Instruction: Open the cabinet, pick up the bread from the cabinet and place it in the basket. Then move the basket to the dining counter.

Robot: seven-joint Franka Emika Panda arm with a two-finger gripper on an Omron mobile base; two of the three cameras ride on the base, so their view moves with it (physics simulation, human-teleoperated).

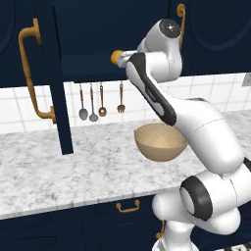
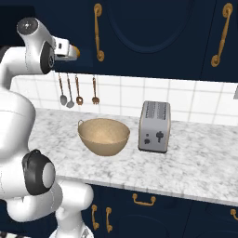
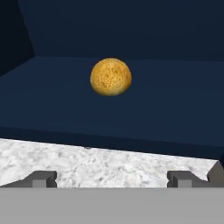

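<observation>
The hand is held with its fingers set wide apart and nothing between them, aimed into the open cabinet. The bread is seen resting on the cabinet shelf, centred ahead of the hand and apart from it; no contact is made yet. In the left base view the bread is visible at the shelf edge, just beside the wrist. The cabinet door is swung out, its brass handle facing left. Below, the basket is standing on the desk, with the toaster just beside it.

The step in hand is judged to be the approach to the bread. A round lump may be pushed deeper along the shelf if it is struck by one finger first. The shelf edge may be hit if the hand is lowered too early. The open door may be knocked by the elbow when the arm is drawn out.
</observation>
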